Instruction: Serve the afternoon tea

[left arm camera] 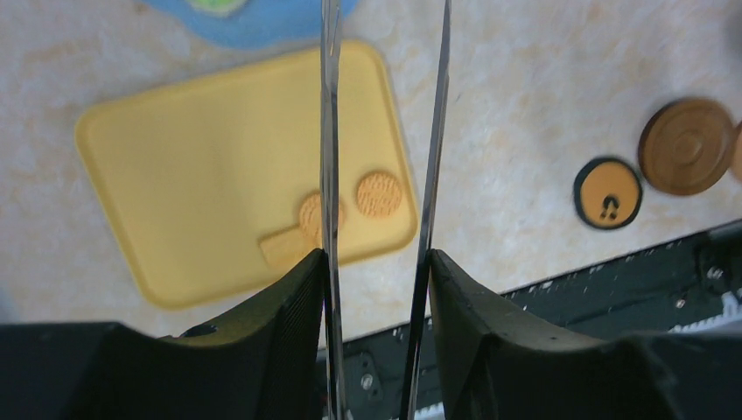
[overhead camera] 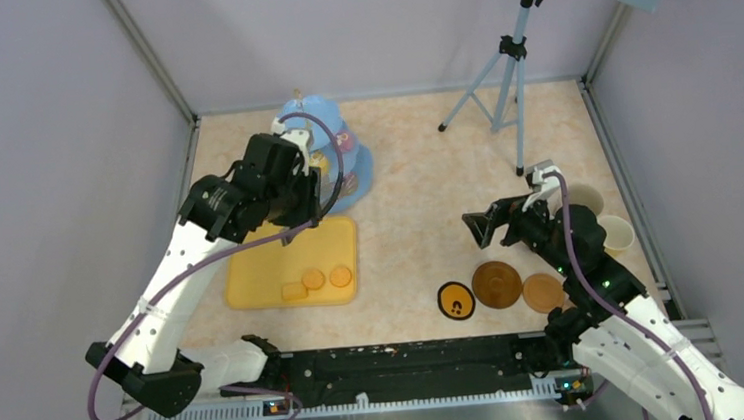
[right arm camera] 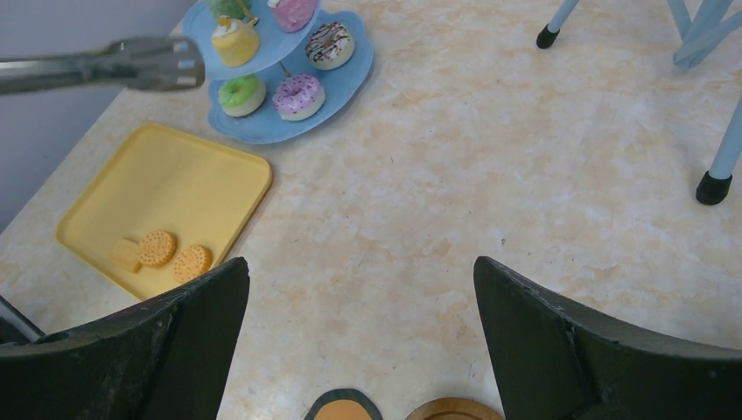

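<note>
Left gripper (left arm camera: 376, 262) clenched on metal tongs (left arm camera: 329, 131) above yellow tray (left arm camera: 201, 157). Right gripper (right arm camera: 359, 267) jaws released, empty. Blue stand (right arm camera: 262, 127) with pastries (right arm camera: 299, 94) sits by far edge; coasters (overhead camera: 497, 283) and mugs (overhead camera: 616, 234) are near right edge.

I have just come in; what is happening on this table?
The left claw grips long metal tongs, held over the yellow tray, where three biscuits lie. The blue tiered stand carries doughnuts and small cakes. The right claw is open and empty, hovering near the brown coasters, with two mugs beside it.
</note>
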`<state>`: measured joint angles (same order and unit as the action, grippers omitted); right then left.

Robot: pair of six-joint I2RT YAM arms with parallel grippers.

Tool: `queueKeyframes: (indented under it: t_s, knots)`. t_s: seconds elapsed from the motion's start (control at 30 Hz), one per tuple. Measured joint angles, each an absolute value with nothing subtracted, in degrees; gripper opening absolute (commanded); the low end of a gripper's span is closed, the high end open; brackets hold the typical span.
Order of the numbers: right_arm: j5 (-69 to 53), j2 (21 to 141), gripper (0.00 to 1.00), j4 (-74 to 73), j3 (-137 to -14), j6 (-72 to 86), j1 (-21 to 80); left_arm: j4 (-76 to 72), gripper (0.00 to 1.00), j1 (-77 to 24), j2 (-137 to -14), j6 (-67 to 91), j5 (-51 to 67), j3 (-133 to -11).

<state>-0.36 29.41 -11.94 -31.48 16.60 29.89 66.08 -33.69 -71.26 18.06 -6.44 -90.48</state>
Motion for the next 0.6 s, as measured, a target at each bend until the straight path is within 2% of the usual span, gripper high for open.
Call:
queueKeyframes:
  t_s: [0.33,0.6]
  knots:
    - [-1.39,29.74,0.97,-11.88,-31.48,16.6,29.89,78.46,0.51,-33.69,-68.64,21.71,-4.8,-76.05]
    - [-1.61,29.67,0.97,-11.88,-31.48,16.6,29.89,79.22,0.51,-35.18,-69.95,24.18,0.25,-73.23]
